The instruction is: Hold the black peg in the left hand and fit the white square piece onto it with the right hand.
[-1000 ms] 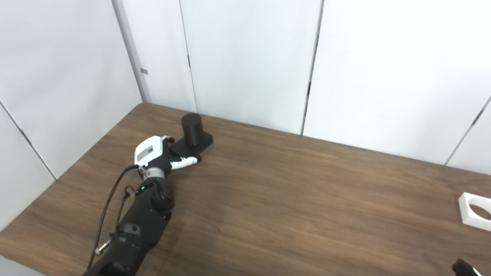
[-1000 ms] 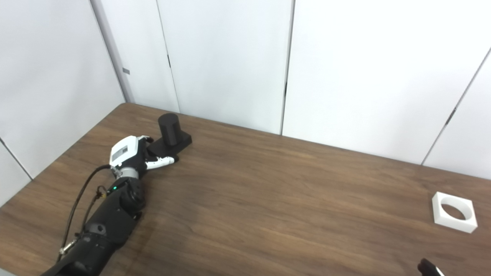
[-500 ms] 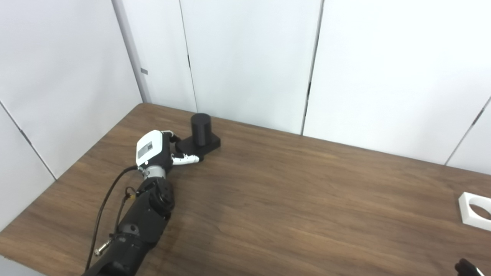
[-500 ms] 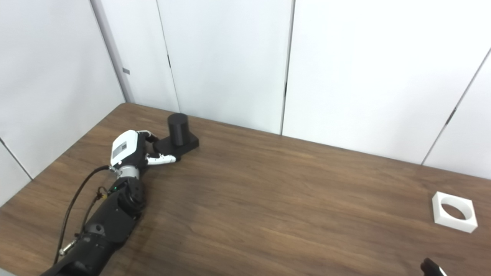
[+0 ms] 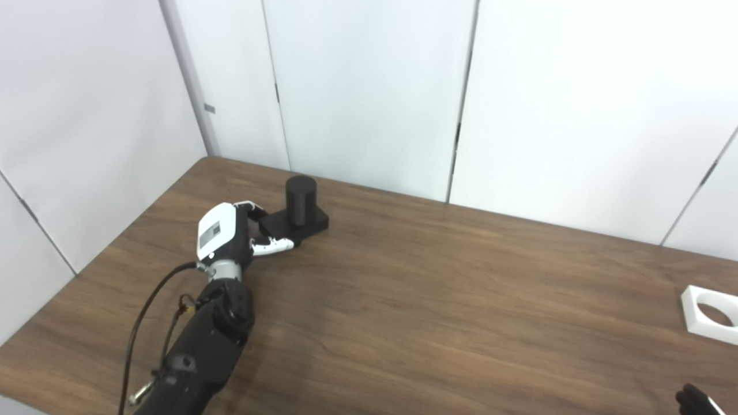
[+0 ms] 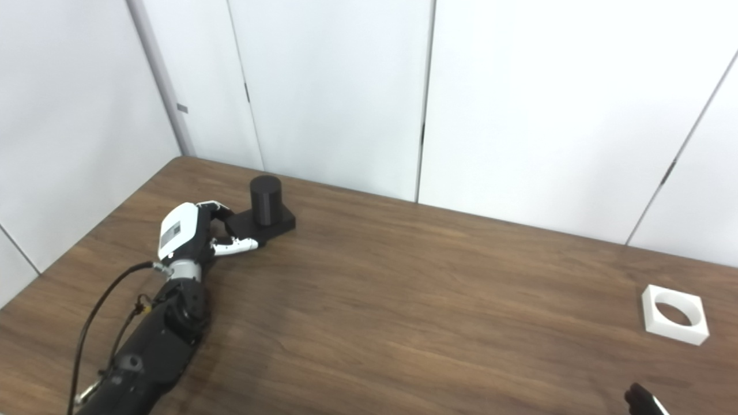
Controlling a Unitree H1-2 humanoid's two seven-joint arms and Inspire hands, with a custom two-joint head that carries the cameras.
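The black peg is a short cylinder upright on a flat square base, standing on the table at the far left. My left hand is at the base's near-left corner. Its fingers curl over the base's edge and its thumb lies along the front side, so the hand grips the base. The white square piece, with a round hole, lies flat near the right edge. Only a dark tip of my right hand shows at the bottom right corner, well short of the white piece.
The brown wooden table ends at white wall panels just behind the peg. The table's left edge runs close to my left arm, which has a black cable looping beside it.
My left hand turned and shifted the peg's base a little to the right, keeping contact with it. The whole picture has since shifted slightly, so the camera moved. The white piece stayed put.
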